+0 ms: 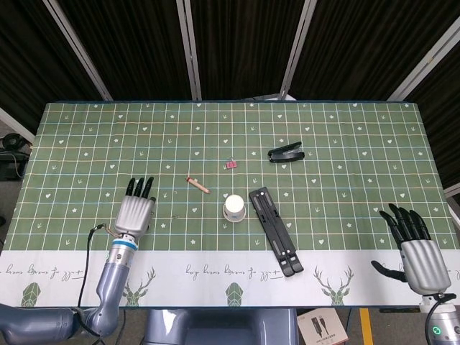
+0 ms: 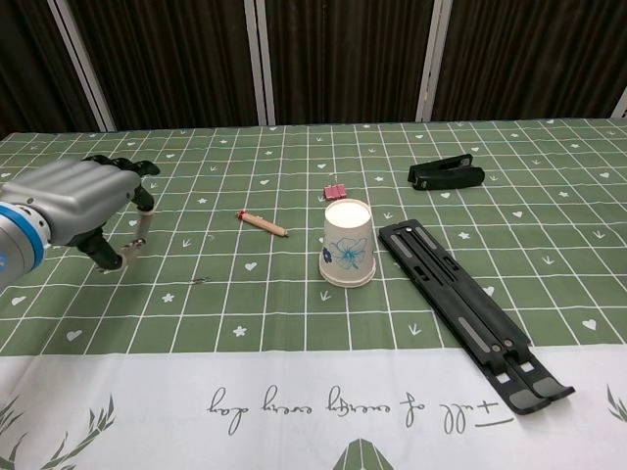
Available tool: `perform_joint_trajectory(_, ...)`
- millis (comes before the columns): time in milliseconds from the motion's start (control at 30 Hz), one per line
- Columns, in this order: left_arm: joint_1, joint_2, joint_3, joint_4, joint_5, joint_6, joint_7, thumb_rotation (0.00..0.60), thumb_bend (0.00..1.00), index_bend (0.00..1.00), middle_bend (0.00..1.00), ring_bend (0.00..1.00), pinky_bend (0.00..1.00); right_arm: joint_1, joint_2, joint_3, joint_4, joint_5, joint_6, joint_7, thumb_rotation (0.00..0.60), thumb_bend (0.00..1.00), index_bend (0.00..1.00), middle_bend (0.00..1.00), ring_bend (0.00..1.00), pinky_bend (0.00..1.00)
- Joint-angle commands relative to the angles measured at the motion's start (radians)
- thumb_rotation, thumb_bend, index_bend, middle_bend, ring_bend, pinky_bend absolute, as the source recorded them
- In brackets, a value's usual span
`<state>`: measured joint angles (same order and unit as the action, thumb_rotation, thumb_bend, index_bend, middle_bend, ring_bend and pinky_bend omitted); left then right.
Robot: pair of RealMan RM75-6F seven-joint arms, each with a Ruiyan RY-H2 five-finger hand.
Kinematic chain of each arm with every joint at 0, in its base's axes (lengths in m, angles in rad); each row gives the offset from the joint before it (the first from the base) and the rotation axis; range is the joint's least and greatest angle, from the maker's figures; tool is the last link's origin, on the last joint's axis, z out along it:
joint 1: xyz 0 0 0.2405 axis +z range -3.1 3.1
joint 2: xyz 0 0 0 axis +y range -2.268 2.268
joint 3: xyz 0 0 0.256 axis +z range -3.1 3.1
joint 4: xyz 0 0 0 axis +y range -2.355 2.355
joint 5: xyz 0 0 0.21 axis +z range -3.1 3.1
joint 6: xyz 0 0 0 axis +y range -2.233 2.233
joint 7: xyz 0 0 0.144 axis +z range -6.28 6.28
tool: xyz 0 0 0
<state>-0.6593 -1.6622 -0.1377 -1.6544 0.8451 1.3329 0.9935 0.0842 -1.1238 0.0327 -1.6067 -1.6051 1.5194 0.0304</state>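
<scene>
The left hand (image 1: 135, 213) hovered palm-down over the green checked bench (image 1: 345, 144), its forefinger bent down toward the thumb and its other fingers (image 1: 138, 186) stretched out toward twelve o'clock, grasping nothing; in the chest view the same hand (image 2: 76, 204) hung above the cloth. Nearest to it, at about two o'clock in the head view, lay a short pencil (image 1: 197, 184), flat on the bench and well apart from the hand, its long axis running from ten o'clock to four o'clock; which end was the tip could not be made out. Just beyond the pencil, at four o'clock, stood an upturned paper cup (image 1: 234, 207). The right hand (image 1: 415, 244) hovered at the bench's near right corner, its fingers spread and released.
</scene>
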Motion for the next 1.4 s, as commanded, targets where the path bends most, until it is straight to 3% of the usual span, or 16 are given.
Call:
perform_joint_trajectory(33, 0.008, -0.003, -0.014, -0.010, 0.026, 0.008, -0.053, 0.600, 0.38, 0.57, 0.00, 0.00, 0.00, 0.000, 0.000, 0.000, 0.000, -0.001, 0.000, 0.000, 0.600, 0.02, 0.10, 0.00, 0.00, 0.03)
perform_joint_trajectory(367, 0.020, -0.045, -0.027, 0.017, 0.102, 0.013, -0.173, 0.600, 0.38, 0.57, 0.00, 0.00, 0.00, 0.002, 0.000, -0.001, 0.001, -0.003, -0.001, 0.002, 0.600, 0.02, 0.10, 0.00, 0.00, 0.03)
perform_joint_trajectory(800, 0.014, -0.081, -0.036, 0.008, 0.128, 0.022, -0.169, 0.600, 0.38, 0.58, 0.00, 0.00, 0.00, -0.003, 0.001, -0.002, -0.004, -0.004, 0.008, -0.007, 0.600, 0.02, 0.10, 0.00, 0.00, 0.03)
perform_joint_trajectory(1400, 0.007, -0.191, -0.039, 0.124, 0.152, -0.007, -0.231, 0.600, 0.38, 0.58, 0.00, 0.00, 0.00, -0.010, 0.004, -0.004, 0.004, -0.004, 0.015, 0.005, 0.600, 0.02, 0.10, 0.00, 0.00, 0.03)
